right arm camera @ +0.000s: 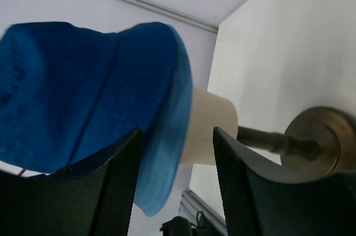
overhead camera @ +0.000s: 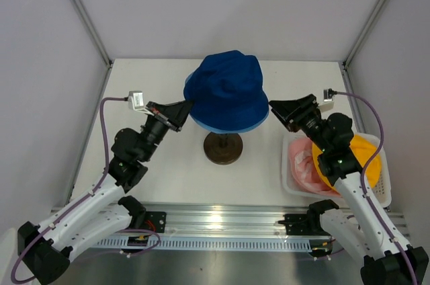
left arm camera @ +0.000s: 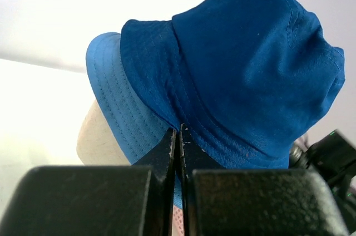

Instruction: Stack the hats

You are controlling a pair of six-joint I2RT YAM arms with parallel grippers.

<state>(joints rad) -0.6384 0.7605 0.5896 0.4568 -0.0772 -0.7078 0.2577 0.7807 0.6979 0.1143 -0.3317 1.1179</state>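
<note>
The dark navy hat (overhead camera: 228, 87) sits on top of the light blue hat (overhead camera: 232, 128), both on the cream mannequin head. My left gripper (overhead camera: 187, 106) is shut, pinching the navy hat's brim at its left edge; in the left wrist view the closed gripper (left arm camera: 179, 131) meets the navy brim (left arm camera: 250, 69) just over the light blue brim (left arm camera: 111, 91). My right gripper (overhead camera: 272, 107) is open at the hats' right edge, and the light blue brim (right arm camera: 167, 136) hangs just beyond its fingertips. The pink hat (overhead camera: 302, 160) and yellow hat (overhead camera: 366, 157) lie in the basket.
The mannequin head (left arm camera: 97, 141) stands on a thin post with a dark round base (overhead camera: 224, 147) at mid-table. The white mesh basket (overhead camera: 285, 164) is at the right front, under my right arm. A metal rail runs along the near edge.
</note>
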